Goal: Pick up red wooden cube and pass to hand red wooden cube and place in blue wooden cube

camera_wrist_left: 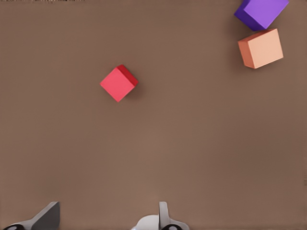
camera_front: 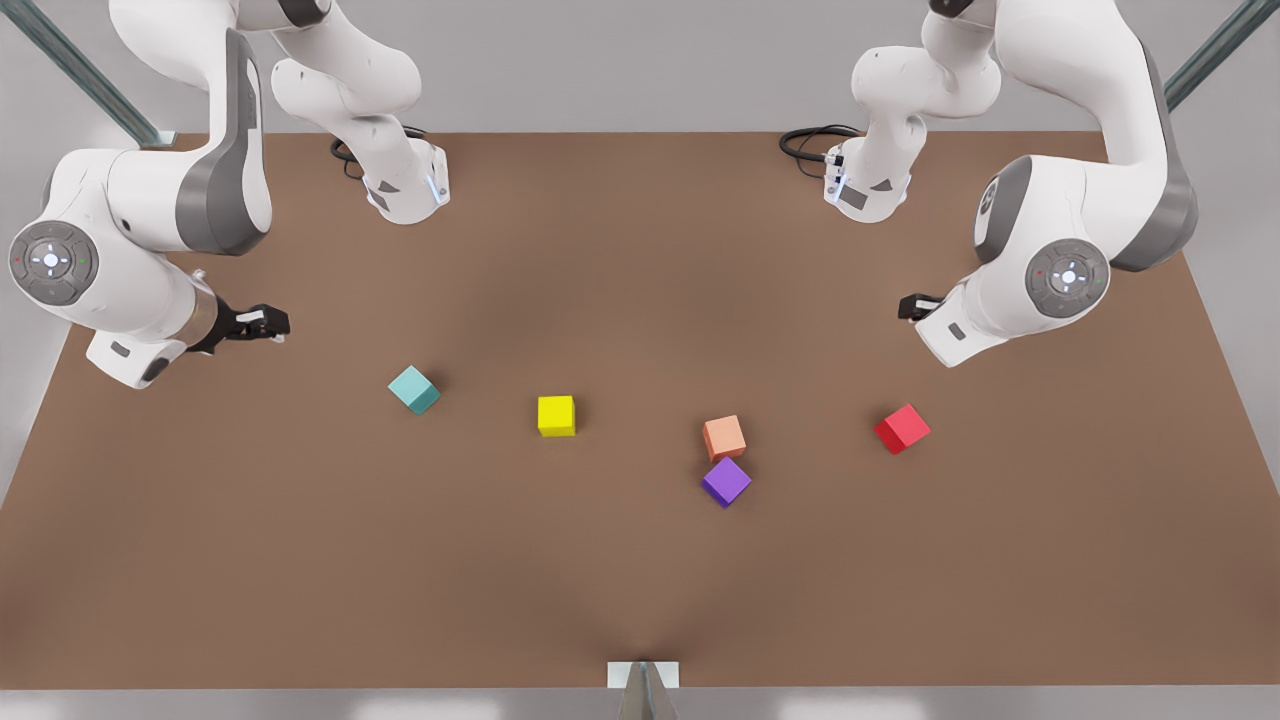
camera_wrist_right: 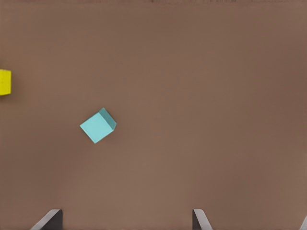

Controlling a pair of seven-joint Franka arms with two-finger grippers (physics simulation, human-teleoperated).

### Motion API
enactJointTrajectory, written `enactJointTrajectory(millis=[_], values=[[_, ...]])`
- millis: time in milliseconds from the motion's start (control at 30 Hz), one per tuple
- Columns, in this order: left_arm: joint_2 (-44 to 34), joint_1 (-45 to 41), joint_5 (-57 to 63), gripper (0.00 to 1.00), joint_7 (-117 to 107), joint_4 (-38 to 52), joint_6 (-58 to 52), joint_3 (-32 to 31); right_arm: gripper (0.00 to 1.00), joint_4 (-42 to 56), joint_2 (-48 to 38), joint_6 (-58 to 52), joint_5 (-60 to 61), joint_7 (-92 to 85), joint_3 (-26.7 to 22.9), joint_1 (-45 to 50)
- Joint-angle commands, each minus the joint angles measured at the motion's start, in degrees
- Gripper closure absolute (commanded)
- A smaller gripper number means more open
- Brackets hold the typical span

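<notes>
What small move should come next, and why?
Probably lower the left gripper onto the red cube. The cube lies free on the table, apart from the orange cube, and that open gripper hangs above it. The right gripper waits open above the teal cube.

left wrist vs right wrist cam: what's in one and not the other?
Left wrist view alone: the red wooden cube, an orange cube and a purple cube, with the left gripper open. Right wrist view alone: the blue wooden cube, a yellow cube, with the right gripper open. Both: the brown table, nothing gripped.
</notes>
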Motion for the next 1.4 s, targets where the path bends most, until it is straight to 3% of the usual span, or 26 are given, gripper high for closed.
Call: enactJointTrajectory(millis=[0, 167, 300, 467, 567, 733, 800, 1367], values=[[0.1, 0.1, -0.1, 0.0, 2.9, 0.0, 0.7, 0.0, 0.0, 0.0, -0.1, 0.6, 0.0, -1.7, 0.0, 0.0], [2.9, 0.5, 0.0, 0.0, 2.8, 0.0, 2.3, 0.0, 0.0, 0.3, 0.7, 0.5, 0.0, -1.7, 0.0, 0.4], [15.4, 4.1, -3.7, 0.0, -4.0, -0.2, 22.2, 2.6, 0.0, 0.2, 0.9, 0.5, 0.1, -2.0, 0.0, 0.3], [21.2, 4.0, -10.4, 0.0, -13.2, -2.9, 33.4, 8.3, 0.0, 0.0, 1.3, -0.2, 0.1, -2.0, 0.0, 0.4], [23.7, 4.5, -10.5, 0.0, -18.4, -3.0, 32.6, 8.5, 0.0, -0.1, 1.3, -0.2, 0.1, -1.9, 0.0, 0.4], [18.4, 3.2, -11.7, 0.0, -21.4, -11.3, 33.6, 10.1, 0.0, -0.3, 1.3, -0.2, 0.1, -1.9, 0.0, 0.4], [17.1, 3.1, -13.2, 0.0, -23.4, -18.0, 42.5, 10.7, 0.0, -0.4, 1.3, -0.3, 0.1, -2.0, 0.0, 0.4], [20.3, 2.2, -16.5, 0.0, -30.2, -21.5, 48.0, 10.7, 0.0, -0.2, 2.5, -0.6, 0.3, -2.2, 0.0, 0.5]])
